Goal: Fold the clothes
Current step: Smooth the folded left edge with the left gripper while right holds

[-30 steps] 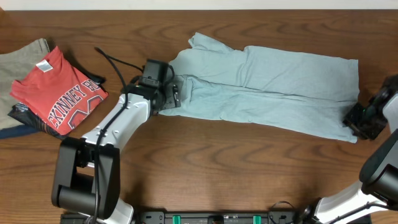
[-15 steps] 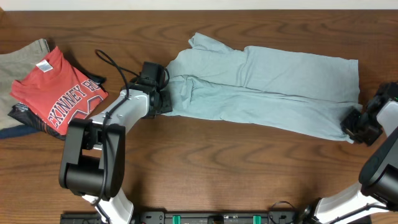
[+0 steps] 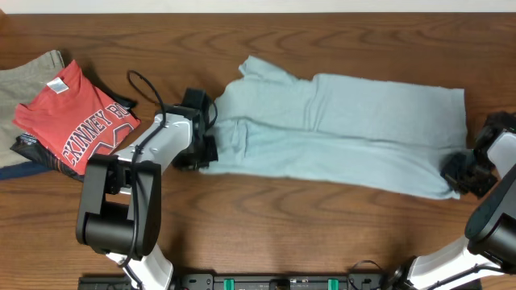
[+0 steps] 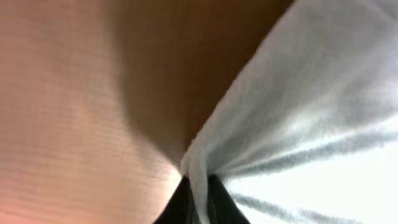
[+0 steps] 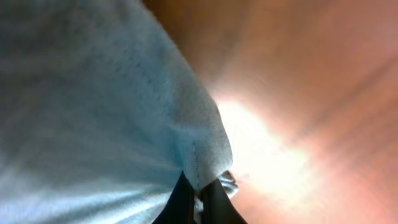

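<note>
**Blue shirt pinched at both ends**

Blue shirt (image 3: pixel 339 129) lies spread out flat across the middle of the brown tabletop (image 3: pixel 282 234), with its long side going from left to right.

The left gripper (image 3: pixel 205 151) sits at the shirt's left edge. It is closed tight on a bit of the cloth. In the left wrist view, the cloth bunches into folds where the dark fingers (image 4: pixel 174 208) squeeze it.

The right gripper (image 3: pixel 456 171) sits at the shirt's lower right corner. It is also closed on the cloth. In the right wrist view, the stitched corner is tucked between the right fingers (image 5: pixel 180 205).

Far to the left is a pile of clothes. A folded red shirt (image 3: pixel 76 121) is on top. Its white letters read "CKINNEY", and the rest is cut off by the fold. A small white tag (image 3: pixel 56 85) is at its neck, but the writing on it is too small to read. A tan shirt (image 3: pixel 24 72) lies under the red one.
</note>
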Robot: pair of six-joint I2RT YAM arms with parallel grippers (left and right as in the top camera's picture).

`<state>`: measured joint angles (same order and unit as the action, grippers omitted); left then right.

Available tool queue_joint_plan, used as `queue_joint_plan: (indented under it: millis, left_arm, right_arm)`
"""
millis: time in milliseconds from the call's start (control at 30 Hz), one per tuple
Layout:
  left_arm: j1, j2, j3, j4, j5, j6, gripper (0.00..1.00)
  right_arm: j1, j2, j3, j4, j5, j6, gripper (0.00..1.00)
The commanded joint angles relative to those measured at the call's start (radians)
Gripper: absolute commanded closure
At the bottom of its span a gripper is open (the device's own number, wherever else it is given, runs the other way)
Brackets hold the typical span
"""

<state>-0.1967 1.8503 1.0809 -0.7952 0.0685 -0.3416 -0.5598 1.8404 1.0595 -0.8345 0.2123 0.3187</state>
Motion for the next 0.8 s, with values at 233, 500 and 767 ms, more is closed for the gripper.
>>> queue_joint_plan:
  millis: [233,500,767]
  left_arm:
    - [0.01,0.023,-0.033,-0.285,-0.006,-0.019,0.94]
    - [0.01,-0.155,-0.006,-0.285,-0.001,-0.012,0.89]
    - [0.01,-0.394,0.018,-0.16,-0.001,0.007,0.06]
  right_arm:
    - [-0.051,0.016,-0.022,-0.094,0.096,0.119,0.99]
    - [-0.055,0.006,0.073,-0.145,-0.076,0.069,0.98]
    - [-0.055,-0.002,0.302,-0.297,-0.177,0.056,0.88]
